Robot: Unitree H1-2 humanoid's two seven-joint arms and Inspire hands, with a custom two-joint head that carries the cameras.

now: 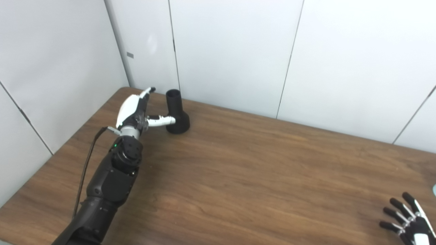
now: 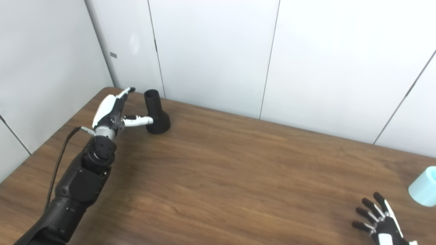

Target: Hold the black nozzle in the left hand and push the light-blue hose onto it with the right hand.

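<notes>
The black nozzle (image 1: 176,114) stands upright near the table's far left corner, narrow tube on top and wider base below. My left hand (image 1: 136,109) is open right beside it on its left, fingers spread; the thumb reaches to the nozzle's base, and I cannot tell whether it touches. The light-blue hose (image 2: 424,186) is a short cylinder at the right edge of the table, cut off by the frame. My right hand (image 2: 379,219) is open, low at the bottom right, fingers spread, a little left of and nearer than the hose.
The brown wooden table (image 1: 259,170) fills the view. White wall panels (image 1: 231,51) close it off behind and on the left, close behind the nozzle. A black cable (image 1: 87,163) runs along my left forearm.
</notes>
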